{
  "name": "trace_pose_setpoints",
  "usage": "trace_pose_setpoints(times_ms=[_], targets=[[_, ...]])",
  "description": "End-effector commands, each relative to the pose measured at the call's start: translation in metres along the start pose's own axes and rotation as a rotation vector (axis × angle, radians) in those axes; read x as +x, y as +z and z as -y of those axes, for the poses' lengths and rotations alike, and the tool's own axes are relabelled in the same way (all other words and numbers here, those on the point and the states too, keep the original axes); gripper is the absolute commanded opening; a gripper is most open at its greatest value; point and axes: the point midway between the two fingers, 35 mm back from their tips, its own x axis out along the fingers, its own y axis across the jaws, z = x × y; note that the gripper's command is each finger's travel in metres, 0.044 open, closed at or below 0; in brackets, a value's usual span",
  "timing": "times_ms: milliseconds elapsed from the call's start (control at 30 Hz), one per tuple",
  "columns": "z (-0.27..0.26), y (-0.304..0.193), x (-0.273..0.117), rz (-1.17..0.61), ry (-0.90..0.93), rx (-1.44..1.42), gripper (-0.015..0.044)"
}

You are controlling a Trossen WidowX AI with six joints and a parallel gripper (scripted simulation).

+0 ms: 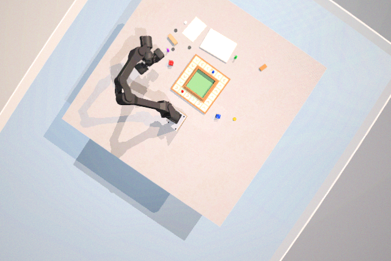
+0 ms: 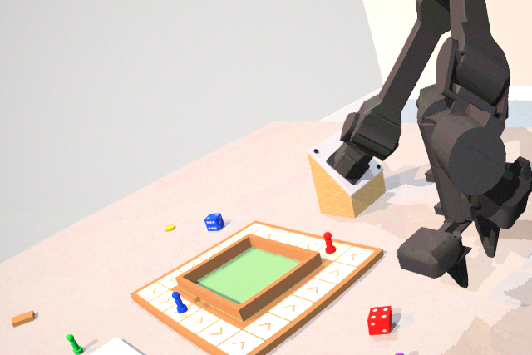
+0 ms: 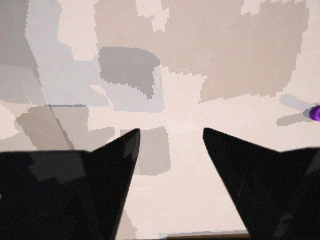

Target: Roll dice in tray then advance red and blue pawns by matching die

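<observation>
From left to right in the exterior view: a white slab [image 1: 218,45] [image 2: 116,347] is cut off by the lower edge. The blue pawn [image 1: 212,71] [image 2: 179,303] stands on the board's track. The blue die [image 1: 218,116] [image 2: 214,222] lies beyond the board, well apart from my fingers. The tray [image 1: 191,77] [image 2: 281,288] holds neither die. The red pawn [image 1: 182,91] [image 2: 328,244] stands on the track. The red die [image 1: 170,63] [image 2: 379,320] lies near my gripper [image 1: 149,59] [image 2: 473,263] [image 3: 171,130], spread around nothing; from above, my arm hides its fingertips.

The top camera looks down from high over the whole table, the exterior one slants closer across the game board [image 1: 204,112] [image 2: 141,298], which both share, and the wrist one faces the nearby tabletop between the gripper's fingers.
</observation>
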Motion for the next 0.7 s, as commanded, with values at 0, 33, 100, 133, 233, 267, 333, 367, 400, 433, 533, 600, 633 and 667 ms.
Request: trace_pose_setpoints(times_ms=[0,33,100,133,233,267,333,367,400,433,533,600,633,667], targets=[[0.03,-0.014,-0.006,-0.026,-0.051,0.194,0.0275],[0.038,-0.018,-0.008,-0.032,-0.064,0.259,0.0275],[0.058,-0.029,-0.014,-0.043,-0.094,0.425,0.0275],[0.069,-0.037,-0.018,-0.05,-0.114,0.516,0.0275],[0.098,-0.06,-0.03,-0.056,-0.16,0.793,0.0275],[0.102,-0.063,-0.032,-0.055,-0.165,0.837,0.0275],[0.103,-0.064,-0.032,-0.055,-0.167,0.852,0.0275],[0.103,-0.064,-0.032,-0.055,-0.167,0.852,0.0275],[0.103,-0.064,-0.032,-0.055,-0.167,0.852,0.0275],[0.103,-0.064,-0.032,-0.055,-0.167,0.852,0.0275],[0.104,-0.064,-0.031,-0.055,-0.167,0.852,0.0275],[0.105,-0.065,-0.022,-0.055,-0.166,0.852,0.0275],[0.105,-0.065,-0.019,-0.055,-0.166,0.852,0.0275],[0.105,-0.065,-0.018,-0.054,-0.166,0.852,0.0275]])
